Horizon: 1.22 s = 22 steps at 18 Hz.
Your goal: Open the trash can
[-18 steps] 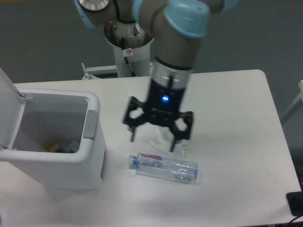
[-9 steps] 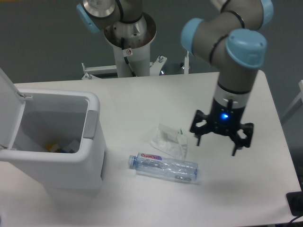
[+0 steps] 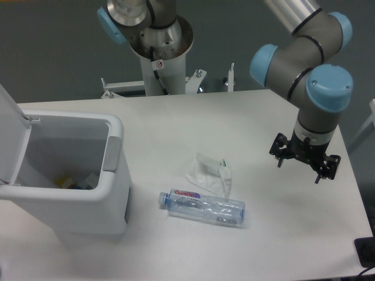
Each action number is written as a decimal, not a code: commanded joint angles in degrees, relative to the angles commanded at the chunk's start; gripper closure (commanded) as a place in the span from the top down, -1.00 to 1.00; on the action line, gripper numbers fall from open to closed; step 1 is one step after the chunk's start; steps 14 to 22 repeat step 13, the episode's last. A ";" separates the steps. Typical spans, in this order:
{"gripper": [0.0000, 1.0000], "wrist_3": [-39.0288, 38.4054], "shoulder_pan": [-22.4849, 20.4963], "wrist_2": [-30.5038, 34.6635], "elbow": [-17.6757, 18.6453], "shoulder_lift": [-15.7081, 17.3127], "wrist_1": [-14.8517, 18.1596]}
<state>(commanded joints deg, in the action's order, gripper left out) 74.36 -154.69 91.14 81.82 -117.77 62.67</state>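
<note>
The white trash can point(image 3: 88, 199) stands at the left of the table. Its lid point(image 3: 10, 126) is swung up at the far left and the inside is open to view, with some litter at the bottom. The grey push-button point(image 3: 111, 154) is on its right rim. My gripper point(image 3: 303, 164) hangs over the right side of the table, far from the can. Its fingers are spread and hold nothing.
A clear plastic bottle point(image 3: 203, 207) lies on its side in the middle front of the table. A crumpled white wrapper point(image 3: 209, 171) lies just behind it. The arm's base column point(image 3: 159, 52) stands at the back. The table's right edge is close to the gripper.
The gripper has swung from above the bottle and wrapper to the right side of the table. It stayed open. The trash can lid stayed up.
</note>
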 joint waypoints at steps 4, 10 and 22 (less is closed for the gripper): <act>1.00 1.49 0.00 -0.44 -0.09 -0.09 0.00; 1.00 1.67 0.00 -0.35 0.00 0.00 -0.18; 1.00 1.67 0.00 0.00 0.35 0.00 -0.70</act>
